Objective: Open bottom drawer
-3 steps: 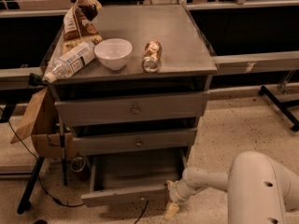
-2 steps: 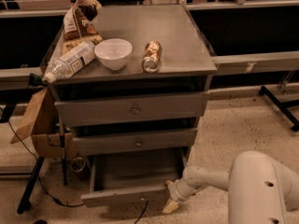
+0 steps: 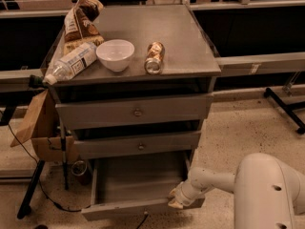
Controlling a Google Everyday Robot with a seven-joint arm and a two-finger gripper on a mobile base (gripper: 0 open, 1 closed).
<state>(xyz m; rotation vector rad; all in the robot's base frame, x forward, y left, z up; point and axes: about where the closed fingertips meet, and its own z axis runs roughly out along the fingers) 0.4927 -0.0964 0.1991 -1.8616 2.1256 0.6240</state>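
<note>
Gripper (image 3: 175, 202) low at front-right corner of bottom drawer (image 3: 138, 181), against its front panel; open or shut: can't tell. Drawer is pulled out, tray bare, under two shut drawers. On worktop (image 3: 186, 42) above: bowl (image 3: 115, 54), can (image 3: 154, 57) on its side, bottle (image 3: 71, 64) lying, snack bag (image 3: 78, 23).

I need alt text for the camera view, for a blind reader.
The bottom drawer of a grey cabinet stands pulled out, with the robot's gripper at the right end of its front panel. On the cabinet's top are a white bowl, a can on its side, a plastic bottle and a snack bag.
</note>
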